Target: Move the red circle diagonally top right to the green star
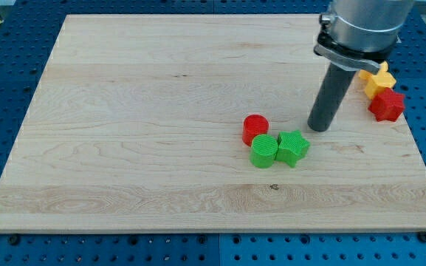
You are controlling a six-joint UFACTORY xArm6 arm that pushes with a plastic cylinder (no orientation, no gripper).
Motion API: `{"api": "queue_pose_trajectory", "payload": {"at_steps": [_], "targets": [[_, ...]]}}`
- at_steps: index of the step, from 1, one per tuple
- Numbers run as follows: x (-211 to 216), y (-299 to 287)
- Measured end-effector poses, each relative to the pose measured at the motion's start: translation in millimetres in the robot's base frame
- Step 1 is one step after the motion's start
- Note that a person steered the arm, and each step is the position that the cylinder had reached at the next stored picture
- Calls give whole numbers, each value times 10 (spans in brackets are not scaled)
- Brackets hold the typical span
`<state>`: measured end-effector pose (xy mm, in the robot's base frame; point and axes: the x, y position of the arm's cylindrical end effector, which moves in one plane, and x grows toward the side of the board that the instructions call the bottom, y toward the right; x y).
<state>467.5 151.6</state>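
The red circle (pixel 255 128) is sitting near the middle of the worktop (pixel 139 118), touching the green circle (pixel 264 151) just below it. There is no claw here, so nothing is being held; my tip (pixel 319 127) is resting on the board, just to the upper right of the green star (pixel 292 148) and apart from it. The star is touching the green circle's right side. Farther right, a yellow block (pixel 379 80) and a red star (pixel 386 105) are lying near the edge.
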Motion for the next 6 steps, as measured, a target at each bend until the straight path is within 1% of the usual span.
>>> {"api": "queue_pose_trajectory", "payload": {"at_steps": [2,3,4,5,6], "targets": [[-105,-1],[-277,-2],[-331,-16],[-498,-310],[-620,-382]]}}
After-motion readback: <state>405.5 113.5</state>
